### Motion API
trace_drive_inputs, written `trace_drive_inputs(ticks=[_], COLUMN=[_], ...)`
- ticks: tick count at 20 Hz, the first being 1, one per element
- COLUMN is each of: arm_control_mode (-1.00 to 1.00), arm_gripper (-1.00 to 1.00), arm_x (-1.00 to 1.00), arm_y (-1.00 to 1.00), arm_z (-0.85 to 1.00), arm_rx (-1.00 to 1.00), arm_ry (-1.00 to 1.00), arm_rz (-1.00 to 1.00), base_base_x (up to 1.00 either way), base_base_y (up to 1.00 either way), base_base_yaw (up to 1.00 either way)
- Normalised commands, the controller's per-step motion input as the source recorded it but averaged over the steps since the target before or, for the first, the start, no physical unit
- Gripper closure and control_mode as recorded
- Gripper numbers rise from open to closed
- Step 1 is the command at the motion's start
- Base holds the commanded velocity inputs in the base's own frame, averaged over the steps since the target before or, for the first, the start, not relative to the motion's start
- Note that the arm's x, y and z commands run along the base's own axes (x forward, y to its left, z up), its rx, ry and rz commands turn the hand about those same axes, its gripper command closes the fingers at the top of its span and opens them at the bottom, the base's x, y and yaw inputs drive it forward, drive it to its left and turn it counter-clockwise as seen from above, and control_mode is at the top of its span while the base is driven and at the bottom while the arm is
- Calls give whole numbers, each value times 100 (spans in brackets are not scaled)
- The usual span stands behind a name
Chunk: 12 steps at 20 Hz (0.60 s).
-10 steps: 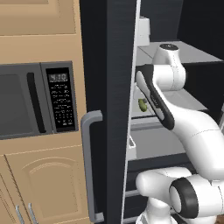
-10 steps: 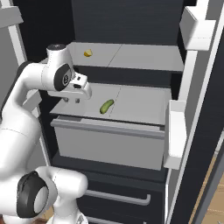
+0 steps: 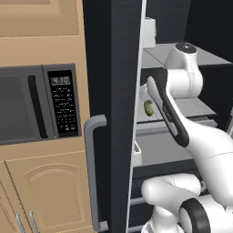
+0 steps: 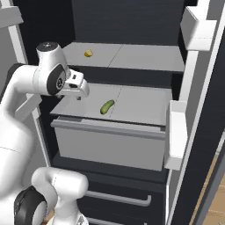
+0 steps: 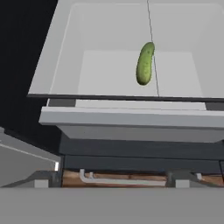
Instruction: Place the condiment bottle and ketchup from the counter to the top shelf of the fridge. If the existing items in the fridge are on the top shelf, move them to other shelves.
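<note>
The fridge [image 4: 132, 26] stands open. On its top shelf [image 4: 140, 59] lies one of the existing items, a small yellow wedge [image 4: 88, 53]. The other, a green pickle [image 4: 107, 106], lies on the shelf below [image 4: 140, 110], above a grey drawer. My gripper [image 4: 80, 94] hangs open and empty over the left end of that lower shelf, left of the pickle and apart from it. The hand view looks down at the pickle [image 5: 145, 63] lying lengthwise on the shelf. The pickle [image 3: 148, 108] also peeks out beside my arm. The condiment bottle, the ketchup and the counter are out of view.
The black fridge door [image 3: 113, 113] with its grey bar handle [image 3: 91, 173] stands to my left, beside a microwave [image 3: 36, 104] in tan cabinets. White door bins [image 4: 178, 132] line the right door. A drawer front [image 5: 131, 127] juts out below the pickle's shelf.
My hand has edged slightly left in the right base view. The pickle and the yellow wedge lie where they were.
</note>
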Motion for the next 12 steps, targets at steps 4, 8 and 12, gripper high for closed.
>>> trace_drive_inputs(ticks=[4, 8, 12], arm_control_mode=[-100, -100, -100], arm_gripper=[-100, -100, -100], arm_x=[-37, -14, -4], arm_y=[0, 0, 0], arm_z=[78, 79, 63], arm_rx=[0, 0, 0], arm_ry=[-24, -13, -11], arm_rz=[0, -2, -3], base_base_x=[0, 0, 0], base_base_y=[0, 0, 0], base_base_yaw=[0, 0, 0])
